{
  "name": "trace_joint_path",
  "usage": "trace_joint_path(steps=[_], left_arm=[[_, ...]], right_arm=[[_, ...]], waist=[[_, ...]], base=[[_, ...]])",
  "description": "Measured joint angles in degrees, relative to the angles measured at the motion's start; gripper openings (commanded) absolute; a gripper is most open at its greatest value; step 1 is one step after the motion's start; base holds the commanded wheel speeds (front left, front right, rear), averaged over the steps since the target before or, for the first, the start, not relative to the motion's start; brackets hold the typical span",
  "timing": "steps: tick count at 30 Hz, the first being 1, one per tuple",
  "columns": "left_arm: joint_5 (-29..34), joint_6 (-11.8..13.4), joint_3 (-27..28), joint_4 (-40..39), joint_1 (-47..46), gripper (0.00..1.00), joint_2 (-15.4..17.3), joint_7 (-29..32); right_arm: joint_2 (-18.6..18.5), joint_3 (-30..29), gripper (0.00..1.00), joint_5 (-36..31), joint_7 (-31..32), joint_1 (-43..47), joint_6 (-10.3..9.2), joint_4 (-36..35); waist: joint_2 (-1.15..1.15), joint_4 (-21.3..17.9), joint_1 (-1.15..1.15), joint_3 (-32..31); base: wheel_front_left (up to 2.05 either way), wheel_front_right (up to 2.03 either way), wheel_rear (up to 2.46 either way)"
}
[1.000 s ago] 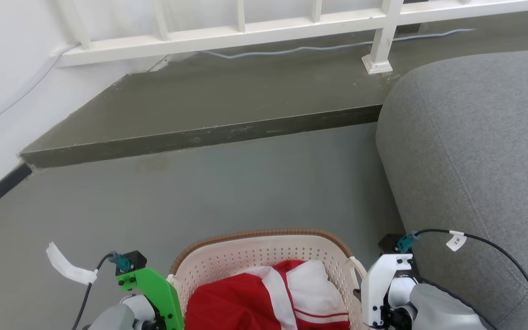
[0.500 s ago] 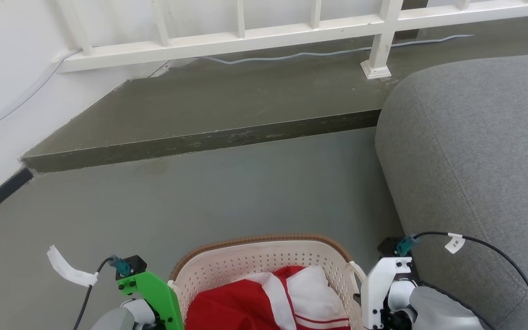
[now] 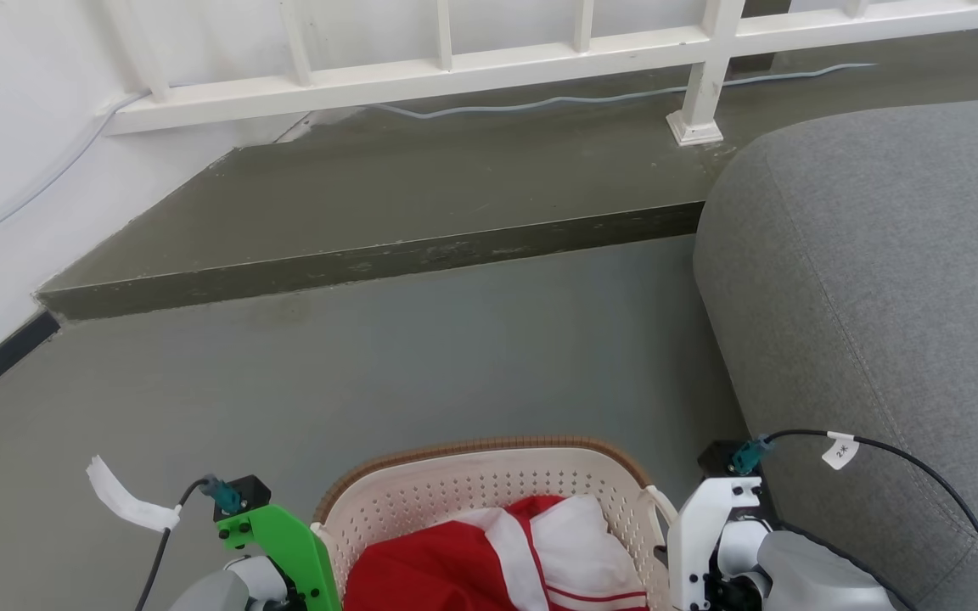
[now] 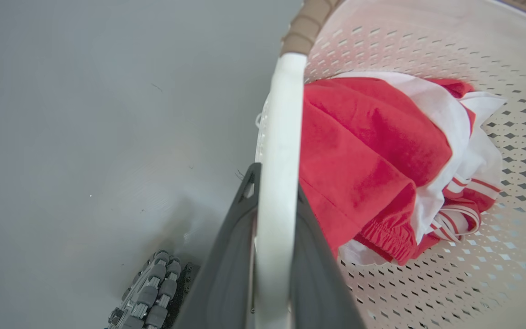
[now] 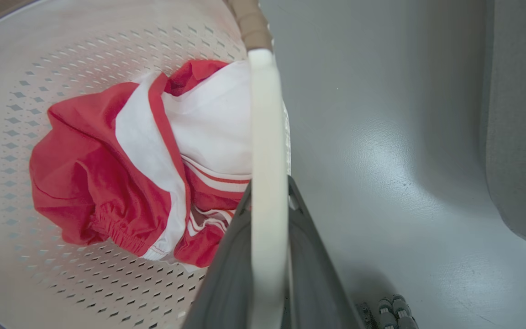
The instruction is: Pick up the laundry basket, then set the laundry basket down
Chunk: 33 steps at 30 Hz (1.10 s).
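Found the left gripper [image 4: 276,187] pinched tight on the left loop handle [image 4: 281,128], a dark finger on each side. Saw the laundry basket [image 3: 489,488] between the two grippers, over grey floor [image 3: 455,356] (resting or lifted, couldn't tell), holding a red-and-white garment [image 3: 489,560]. Found the right gripper [image 5: 268,194] likewise clamped on the right loop handle [image 5: 265,119], near the grey sofa [image 3: 879,255].

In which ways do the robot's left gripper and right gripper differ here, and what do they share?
The left gripper has a green plastic bracket at its wrist; the right gripper has a white plastic bracket.
Beside the left gripper lies bare grey floor; beside the right gripper stands the grey fabric sofa.
Shared: each clamps one white loop handle of the cream perforated plastic laundry basket.
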Motion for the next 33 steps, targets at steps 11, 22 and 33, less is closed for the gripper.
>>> trace_joint_path(steps=[11,22,33], left_arm=[[-0.58,0.46,-0.21,0.00,0.05,0.00,0.00,0.00],[-1.02,0.93,-0.22,-0.57,0.04,0.00,0.02,-0.09],[-1.11,1.27,-0.37,-1.88,-1.80,0.00,0.14,-2.11]], right_arm=[[-0.02,0.44,0.00,0.04,-0.01,-0.01,-0.02,-0.16],[-0.11,0.74,0.00,0.53,-0.03,-0.85,-0.54,-0.69],[-0.37,0.78,0.00,0.67,-1.38,-3.82,-1.57,-1.53]], waist=[[0.00,-0.06,0.00,0.31],[0.00,-0.14,0.00,2.14],[0.00,-0.39,0.00,6.60]], base=[[0.00,0.00,0.00],[0.00,0.00,0.00],[0.00,0.00,0.00]])
